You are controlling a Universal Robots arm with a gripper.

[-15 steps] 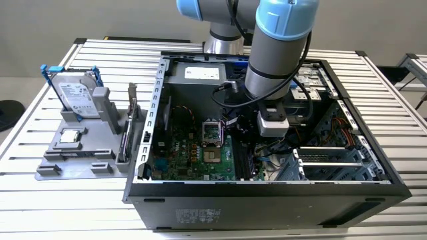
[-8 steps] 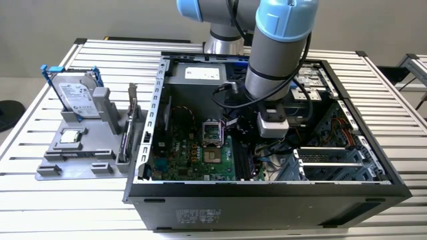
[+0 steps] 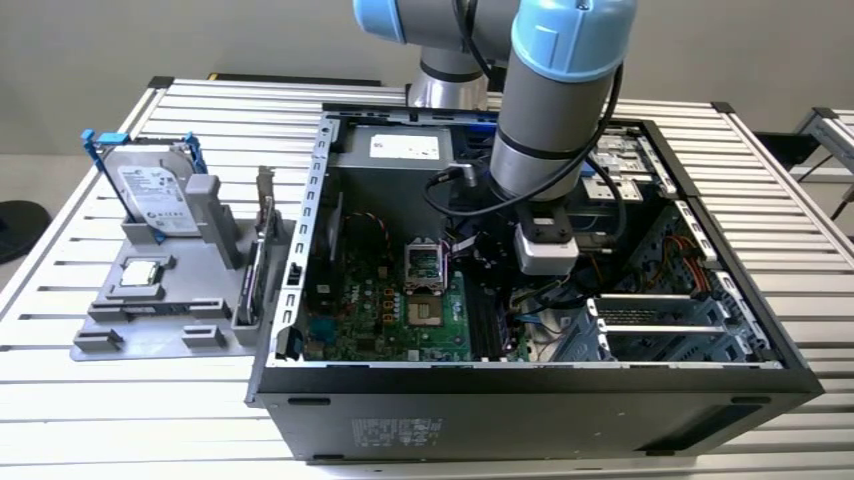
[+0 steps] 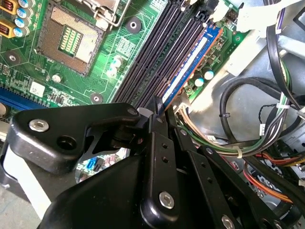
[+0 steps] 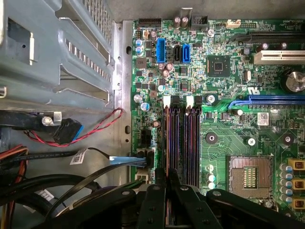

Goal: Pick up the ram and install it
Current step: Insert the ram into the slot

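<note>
Ram [image 4: 188, 64] sits edge-on in the outermost memory slot, thin blue-edged stick with a pale strip along its top; gripper [image 4: 159, 109] fingers pinch its near end. Risk, as I judge it: stick tilted or off the slot, so pressing could bend it or jam against the latch [image 4: 213, 10]. Motherboard [image 4: 107, 57] and cables [image 4: 248, 124] lie close alongside.

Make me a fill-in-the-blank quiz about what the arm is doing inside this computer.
1. The end effector is ____ on the ram.
2. The ram lies along the motherboard's black memory ____.
3. The hard drive stands outside the computer case, on the exterior view's ____.
Missing words: shut; slots; left.
</note>
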